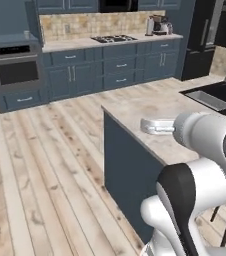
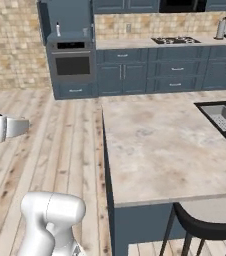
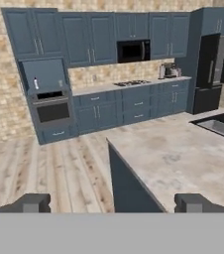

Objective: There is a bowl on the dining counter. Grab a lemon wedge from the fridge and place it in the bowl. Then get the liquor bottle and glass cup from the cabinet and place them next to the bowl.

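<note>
we see the marble counter (image 3: 183,154) ahead, the black fridge (image 3: 217,69) at far right, an oven (image 3: 52,111) at left, and our gripper (image 3: 113,203) wide open, holding nothing.

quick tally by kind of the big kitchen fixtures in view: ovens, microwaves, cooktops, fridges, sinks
wall oven: 1
microwave: 1
cooktop: 1
fridge: 1
sink: 1
total: 5
</note>
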You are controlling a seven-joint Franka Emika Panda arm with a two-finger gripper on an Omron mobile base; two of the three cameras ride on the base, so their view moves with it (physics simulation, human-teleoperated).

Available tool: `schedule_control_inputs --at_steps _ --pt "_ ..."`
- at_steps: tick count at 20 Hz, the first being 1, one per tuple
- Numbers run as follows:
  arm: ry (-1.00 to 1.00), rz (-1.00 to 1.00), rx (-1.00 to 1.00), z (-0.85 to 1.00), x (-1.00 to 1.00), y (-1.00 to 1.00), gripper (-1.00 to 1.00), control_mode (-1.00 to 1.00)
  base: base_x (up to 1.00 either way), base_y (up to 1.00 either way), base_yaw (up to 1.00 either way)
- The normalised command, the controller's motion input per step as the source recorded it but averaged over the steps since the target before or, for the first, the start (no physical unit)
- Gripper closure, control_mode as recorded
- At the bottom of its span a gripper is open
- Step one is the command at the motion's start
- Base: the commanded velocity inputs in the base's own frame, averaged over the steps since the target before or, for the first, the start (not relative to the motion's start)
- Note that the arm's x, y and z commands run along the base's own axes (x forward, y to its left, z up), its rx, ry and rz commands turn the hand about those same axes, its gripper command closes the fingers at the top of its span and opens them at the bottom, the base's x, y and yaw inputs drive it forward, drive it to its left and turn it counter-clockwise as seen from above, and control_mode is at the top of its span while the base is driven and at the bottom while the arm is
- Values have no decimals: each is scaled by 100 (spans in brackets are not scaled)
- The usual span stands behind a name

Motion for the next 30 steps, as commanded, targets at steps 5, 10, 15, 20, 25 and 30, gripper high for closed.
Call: schedule_control_inputs --at_steps 5,10,15,20,25,30 --pt "0 0 0 0 0 0 -100 100 19 100 -17" --pt "0 0 0 0 0 0 -100 100 -10 100 0" --pt "0 0 0 0 0 0 -100 100 54 100 -4" --pt "0 0 0 0 0 0 -100 100 98 92 -5" --pt "0 0 0 0 0 0 -100 100 100 75 0" --pt "0 0 0 0 0 0 -100 100 100 58 0"
